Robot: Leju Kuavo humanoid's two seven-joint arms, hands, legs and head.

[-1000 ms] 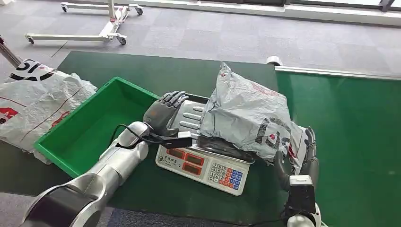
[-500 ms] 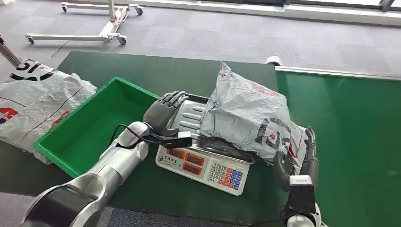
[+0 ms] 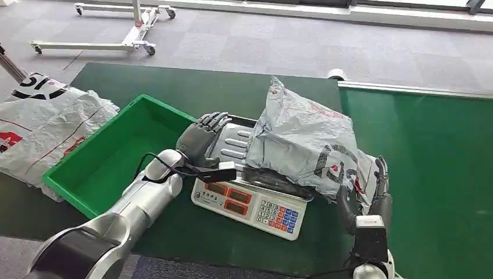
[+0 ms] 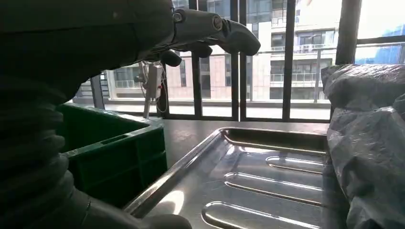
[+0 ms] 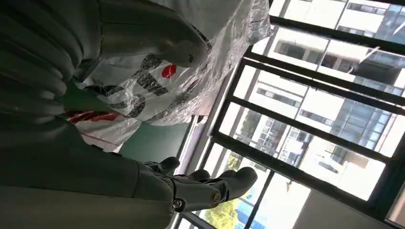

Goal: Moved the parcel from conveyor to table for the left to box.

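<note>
The parcel, a crumpled grey plastic mailer with black and red print, lies on the steel pan of a weighing scale on the dark green table. My left hand hovers at the pan's left edge, fingers apart and holding nothing. The left wrist view shows the pan, with the parcel at the right edge of the view. My right hand stands open at the parcel's near right corner. In the right wrist view its thumb lies against the parcel, while the fingers stay spread away from it.
A green plastic bin stands just left of the scale, with nothing in it. A large white printed sack lies at the table's left end. The green conveyor belt runs on the right. A white wheeled frame stands on the floor behind.
</note>
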